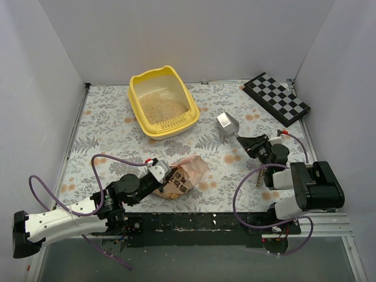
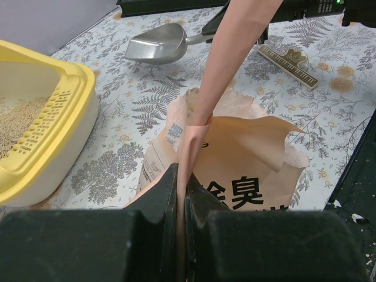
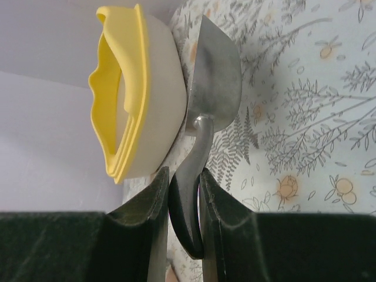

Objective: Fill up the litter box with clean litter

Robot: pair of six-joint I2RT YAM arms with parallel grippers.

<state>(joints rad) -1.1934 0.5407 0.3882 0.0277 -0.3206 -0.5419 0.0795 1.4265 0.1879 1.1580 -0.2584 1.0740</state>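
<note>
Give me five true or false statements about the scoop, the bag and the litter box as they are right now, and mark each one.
1. The right tool grips the scoop by its handle. True.
2. The scoop is full. False: it looks empty.
3. The left tool is shut on the bag's top edge. True.
4. The litter box is bare inside. False: litter covers its floor.
5. The checkered board lies at the far left. False: it is at the far right.
</note>
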